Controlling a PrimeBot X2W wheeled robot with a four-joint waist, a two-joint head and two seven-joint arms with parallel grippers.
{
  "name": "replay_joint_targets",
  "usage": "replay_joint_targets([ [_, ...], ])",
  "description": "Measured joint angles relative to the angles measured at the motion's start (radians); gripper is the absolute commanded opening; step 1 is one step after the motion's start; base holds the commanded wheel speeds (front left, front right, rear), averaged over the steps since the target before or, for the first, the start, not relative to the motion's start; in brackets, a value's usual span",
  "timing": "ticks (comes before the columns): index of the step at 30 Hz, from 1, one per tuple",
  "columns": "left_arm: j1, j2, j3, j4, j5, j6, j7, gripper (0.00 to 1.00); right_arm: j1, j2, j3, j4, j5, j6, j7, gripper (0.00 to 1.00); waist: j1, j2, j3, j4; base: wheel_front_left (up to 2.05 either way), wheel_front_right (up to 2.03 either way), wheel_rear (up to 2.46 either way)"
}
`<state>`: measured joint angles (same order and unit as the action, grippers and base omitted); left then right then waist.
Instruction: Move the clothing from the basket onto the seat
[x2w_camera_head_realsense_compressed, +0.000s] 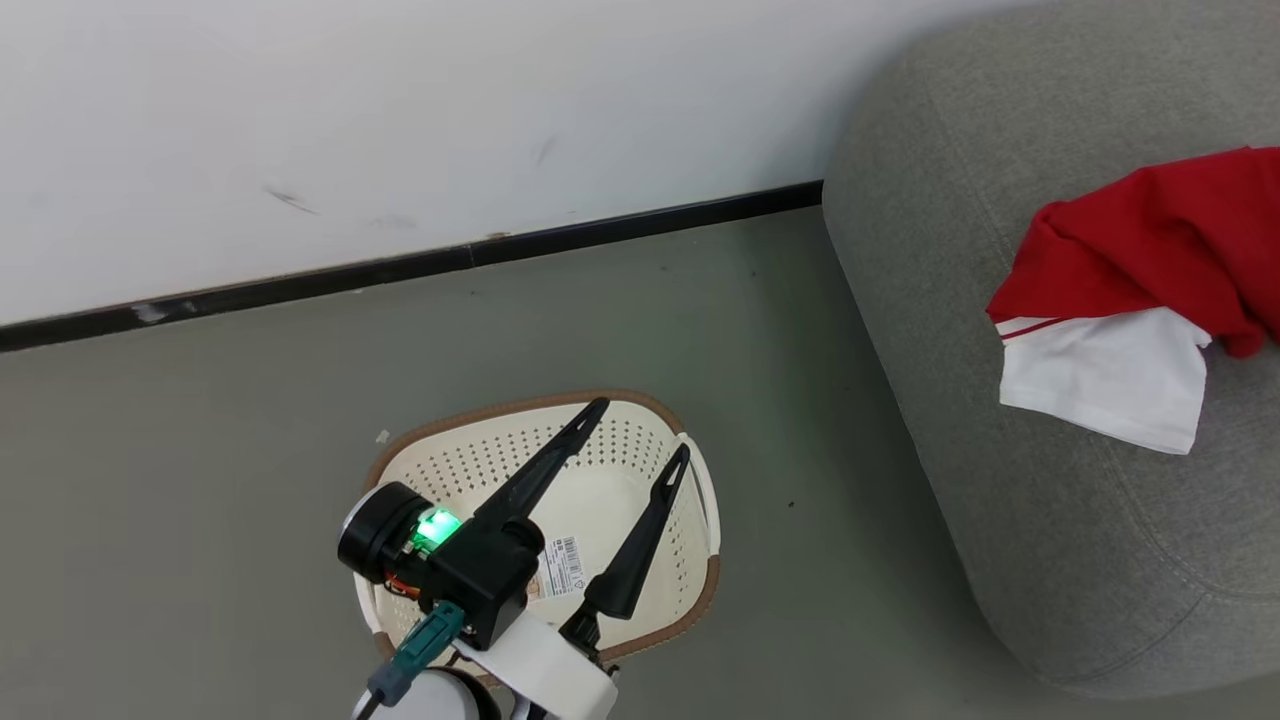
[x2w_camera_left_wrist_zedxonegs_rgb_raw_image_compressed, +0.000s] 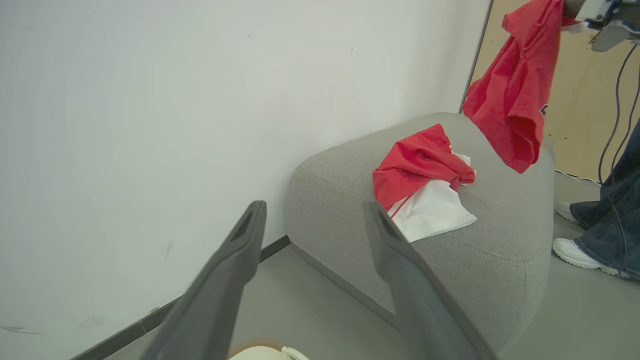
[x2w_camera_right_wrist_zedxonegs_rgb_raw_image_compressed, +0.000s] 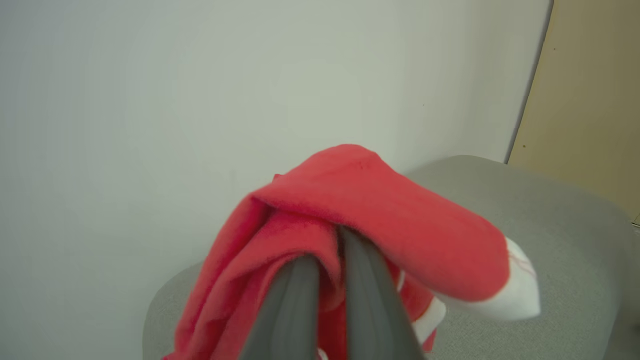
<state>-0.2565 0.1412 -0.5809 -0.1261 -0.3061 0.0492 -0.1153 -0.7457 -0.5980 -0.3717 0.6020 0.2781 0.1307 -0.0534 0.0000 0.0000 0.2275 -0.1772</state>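
Observation:
The cream basket (x2w_camera_head_realsense_compressed: 450, 465) stands on the floor at the lower middle, its bare floor showing a label (x2w_camera_head_realsense_compressed: 563, 565). My left gripper (x2w_camera_head_realsense_compressed: 641, 427) hangs over it, open and holding nothing; its fingers (x2w_camera_left_wrist_zedxonegs_rgb_raw_image_compressed: 235, 260) frame the left wrist view. One piece of red and white clothing (x2w_camera_head_realsense_compressed: 1130, 260) lies crumpled on the grey seat (x2w_camera_head_realsense_compressed: 1000, 500) to the right, and it also lies there (x2w_camera_left_wrist_zedxonegs_rgb_raw_image_compressed: 420, 160) in the left wrist view. A second red garment (x2w_camera_left_wrist_zedxonegs_rgb_raw_image_compressed: 515, 95) hangs in the air above the seat (x2w_camera_left_wrist_zedxonegs_rgb_raw_image_compressed: 500, 260). My right gripper (x2w_camera_right_wrist_zedxonegs_rgb_raw_image_compressed: 327, 247) is shut on this garment (x2w_camera_right_wrist_zedxonegs_rgb_raw_image_compressed: 375, 200).
A white wall with a black baseboard (x2w_camera_head_realsense_compressed: 400, 268) runs behind the basket and seat. A person's legs in jeans (x2w_camera_left_wrist_zedxonegs_rgb_raw_image_compressed: 607, 225) and white shoes stand by the seat's far side, near dark cables (x2w_camera_left_wrist_zedxonegs_rgb_raw_image_compressed: 617, 100) and a tan panel (x2w_camera_right_wrist_zedxonegs_rgb_raw_image_compressed: 590, 100).

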Motion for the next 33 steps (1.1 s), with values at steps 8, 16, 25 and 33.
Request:
replay_joint_targets([
  [8, -0.045, -0.005, -0.017, -0.029, 0.009, -0.009, 0.009, 1.00, 0.000, 0.025, -0.026, 0.084, -0.080, 0.000, -0.050, 0.00, 0.0000, 0.0000, 0.068, 0.041, 0.00, 0.00, 0.00],
  [16, -0.074, -0.005, -0.024, -0.035, 0.014, -0.019, 0.018, 1.00, -0.001, 0.095, -0.057, 0.179, -0.130, 0.000, -0.080, 0.00, 0.0000, 0.0000, 0.132, 0.079, 0.00, 0.00, 0.00],
  [25, -0.119, -0.011, -0.022, -0.037, 0.027, -0.027, 0.018, 1.00, -0.006, 0.116, -0.032, 0.230, -0.169, 0.000, -0.094, 0.00, 0.0000, 0.0000, 0.190, 0.118, 0.00, 0.00, 0.00],
  [33, -0.156, -0.017, -0.014, -0.030, 0.027, -0.042, 0.007, 1.00, -0.037, 0.098, -0.027, 0.247, -0.166, 0.000, -0.132, 0.76, 0.0000, 0.0000, 0.230, 0.126, 0.00, 0.00, 0.00],
])
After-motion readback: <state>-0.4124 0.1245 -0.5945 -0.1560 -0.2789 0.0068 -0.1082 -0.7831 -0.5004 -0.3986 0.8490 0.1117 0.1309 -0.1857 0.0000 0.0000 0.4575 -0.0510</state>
